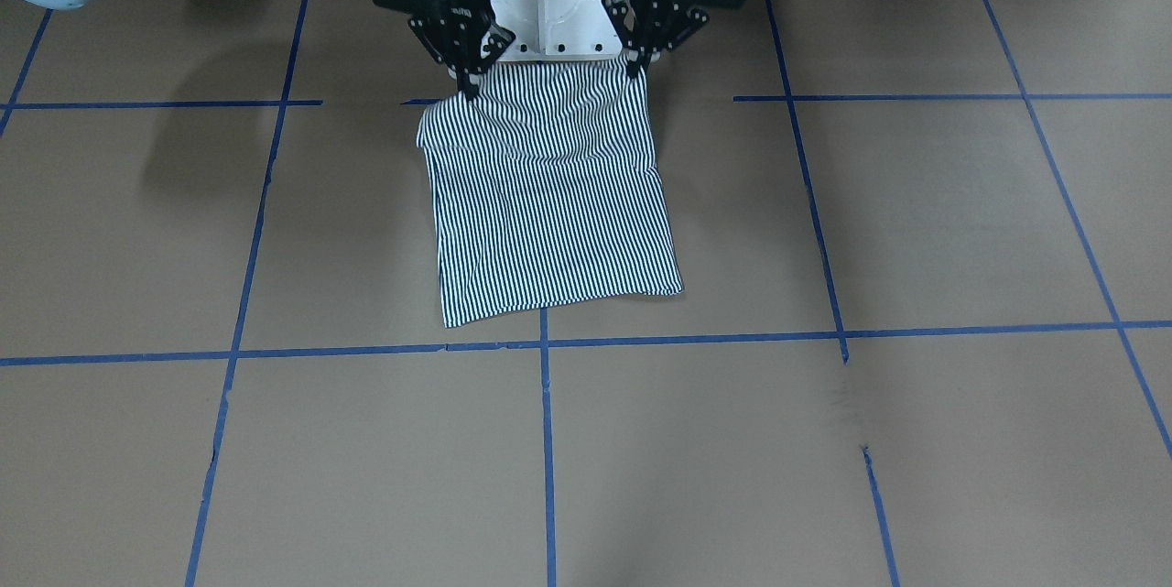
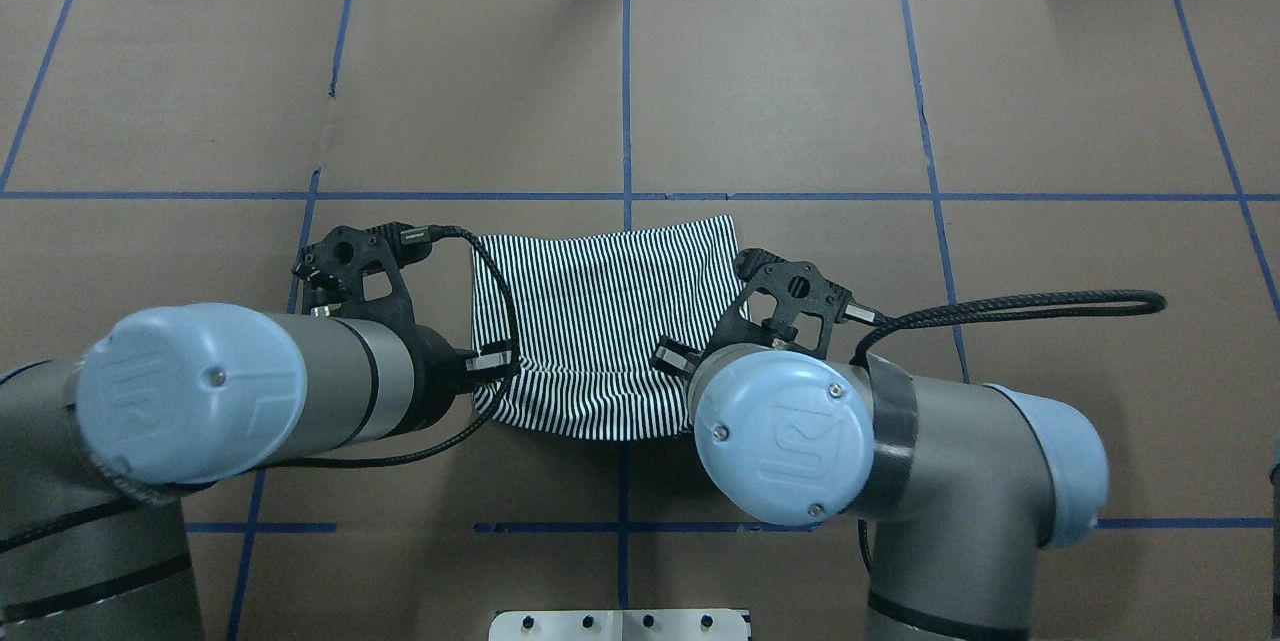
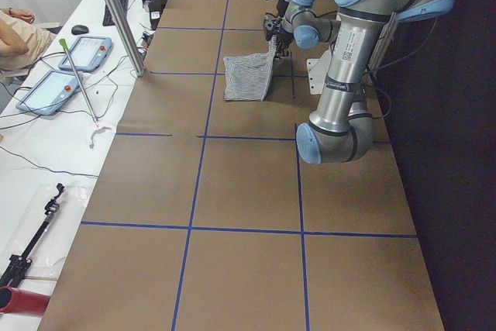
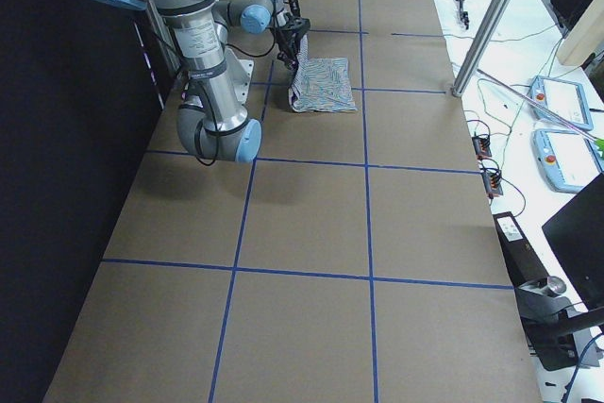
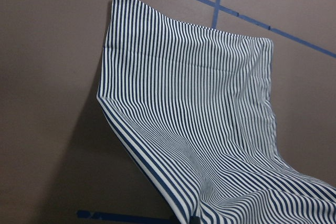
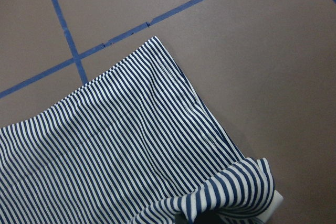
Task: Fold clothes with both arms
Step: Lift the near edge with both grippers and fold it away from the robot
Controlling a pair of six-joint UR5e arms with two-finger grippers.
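Both jaws pinching lifted corners of striped rectangular cloth

Brown paper-covered table [image 1: 916,230], blue tape grid lines [image 1: 547,440] across it; far side, white bench [image 3: 39,153] carrying two blue-edged tablet pendants [image 3: 48,91], upright silver metal post [image 3: 116,17]

Nothing here can be read outright. The right arm's blue cap [image 2: 780,436] carries an embossed logo mark, and the left arm's blue cap [image 2: 190,391] carries the same, but I cannot make out the letters. A white sticker [image 3: 346,46] on the near arm's tube and tiny white lettering on the right hand [image 1: 470,91] are too small to read.
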